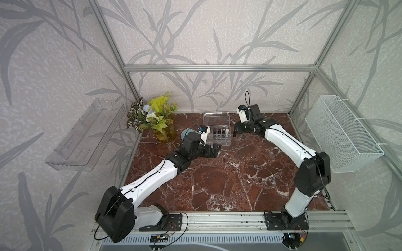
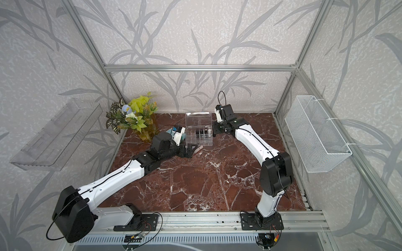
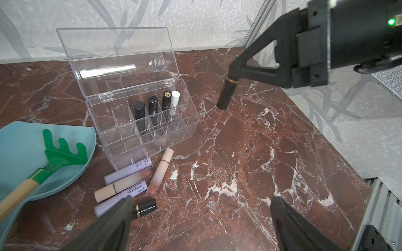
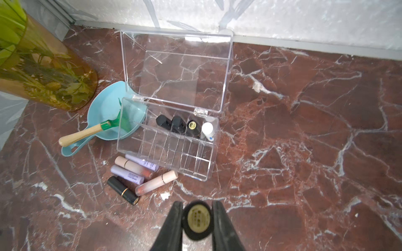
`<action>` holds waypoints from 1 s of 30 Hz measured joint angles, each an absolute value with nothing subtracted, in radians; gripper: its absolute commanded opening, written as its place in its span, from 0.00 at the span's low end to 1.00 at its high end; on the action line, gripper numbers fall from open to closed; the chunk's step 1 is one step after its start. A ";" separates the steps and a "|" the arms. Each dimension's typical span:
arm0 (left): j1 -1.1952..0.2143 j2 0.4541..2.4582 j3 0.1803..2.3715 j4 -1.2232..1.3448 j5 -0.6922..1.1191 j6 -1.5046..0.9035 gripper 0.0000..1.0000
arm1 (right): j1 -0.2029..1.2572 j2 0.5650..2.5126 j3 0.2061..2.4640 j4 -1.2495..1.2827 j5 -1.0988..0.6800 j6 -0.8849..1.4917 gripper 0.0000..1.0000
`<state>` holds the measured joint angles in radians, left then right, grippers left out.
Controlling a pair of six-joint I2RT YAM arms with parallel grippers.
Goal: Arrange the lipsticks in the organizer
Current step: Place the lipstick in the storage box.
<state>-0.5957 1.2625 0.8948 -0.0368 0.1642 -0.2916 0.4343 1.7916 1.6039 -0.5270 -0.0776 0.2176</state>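
Right wrist: marble tabletop point(image 4: 304, 152), right pincer point(image 4: 197, 209) around black lipstick point(image 4: 197, 220) (left pincer point(image 3: 201, 201) agape)

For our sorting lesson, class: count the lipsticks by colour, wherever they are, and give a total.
Black lipsticks: 5 (3 in the organizer, 1 on the table, 1 in the right gripper's jaws)
Lilac lipsticks: 2
Pale pink lipsticks: 2
White lipstick: 1
Total: 10
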 measured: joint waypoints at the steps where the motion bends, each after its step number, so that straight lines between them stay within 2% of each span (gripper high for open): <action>1: -0.593 1.259 0.893 -0.037 0.162 -0.292 1.00 | 0.436 1.812 1.621 -0.521 -0.072 0.212 0.19; 30: -0.539 1.231 0.873 -0.045 0.159 -0.288 0.98 | 0.475 1.982 1.656 -0.408 -0.014 0.125 0.20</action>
